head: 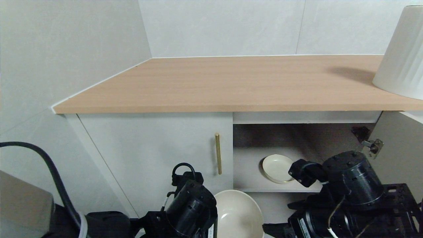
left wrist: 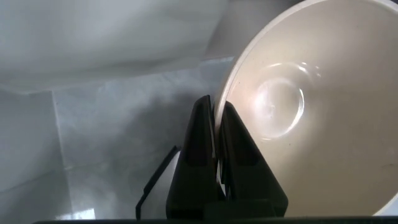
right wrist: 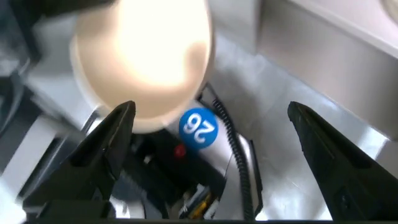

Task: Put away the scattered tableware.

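Observation:
A cream bowl hangs low in front of the cabinet, and my left gripper is shut on its rim. The left wrist view looks into the bowl's glossy inside. A small cream plate lies on the shelf inside the open right half of the cabinet. My right arm is in front of that opening, just right of the plate. My right gripper is open with nothing between its fingers, and the right wrist view has the bowl beyond it.
The cabinet's left door is closed and has a gold bar handle. The right door stands swung open. A white lampshade sits at the right end of the wooden countertop. Walls close in behind and to the left.

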You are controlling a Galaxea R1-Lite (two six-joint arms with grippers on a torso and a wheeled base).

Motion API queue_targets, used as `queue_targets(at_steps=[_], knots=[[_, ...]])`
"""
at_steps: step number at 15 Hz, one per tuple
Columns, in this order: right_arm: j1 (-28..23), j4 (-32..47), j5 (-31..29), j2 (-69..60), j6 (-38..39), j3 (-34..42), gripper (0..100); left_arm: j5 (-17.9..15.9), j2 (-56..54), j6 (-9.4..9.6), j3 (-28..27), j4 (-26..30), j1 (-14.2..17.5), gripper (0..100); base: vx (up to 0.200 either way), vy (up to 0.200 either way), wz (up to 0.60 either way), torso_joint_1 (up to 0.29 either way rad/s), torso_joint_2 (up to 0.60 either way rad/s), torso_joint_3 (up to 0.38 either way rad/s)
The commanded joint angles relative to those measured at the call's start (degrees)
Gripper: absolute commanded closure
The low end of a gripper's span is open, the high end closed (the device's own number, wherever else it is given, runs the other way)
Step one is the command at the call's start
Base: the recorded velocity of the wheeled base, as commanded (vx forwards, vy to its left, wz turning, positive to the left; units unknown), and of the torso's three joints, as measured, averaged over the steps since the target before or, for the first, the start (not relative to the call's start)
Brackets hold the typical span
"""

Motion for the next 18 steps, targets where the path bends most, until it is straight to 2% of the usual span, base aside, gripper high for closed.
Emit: queue_targets(at_steps=[1, 6, 15, 16, 18], knots=[[1.1, -0.5, -2.2, 4.2, 0.7, -1.8, 0, -0.1, -0.8, 0.04, 0.0, -0.1, -1.4, 100, 0.000, 0.000, 0.00, 0.000, 0.00, 0.000], [1.2, -6.2, -8.4, 8.7, 0.9, -1.5, 0, -0.1, -0.8, 0.04, 0.2, -0.1, -2.4, 100, 0.000, 0.000, 0.00, 0.000, 0.00, 0.000], [1.5, -6.3, -8.9, 10.1, 0.8, -1.5, 0, 0.0, -1.1, -0.05, 0.1, -0.2, -2.4, 100, 0.000, 0.000, 0.00, 0.000, 0.00, 0.000], [1.5, -6.3, -8.9, 10.2, 0.8, -1.5, 100, -0.1, -1.1, -0.05, 0.1, -0.1, -2.4, 100, 0.000, 0.000, 0.00, 0.000, 0.00, 0.000], [1.5, -6.3, -8.9, 10.3, 0.9, -1.6, 100, 0.0, -1.1, -0.05, 0.1, -0.1, -2.4, 100, 0.000, 0.000, 0.00, 0.000, 0.00, 0.000]])
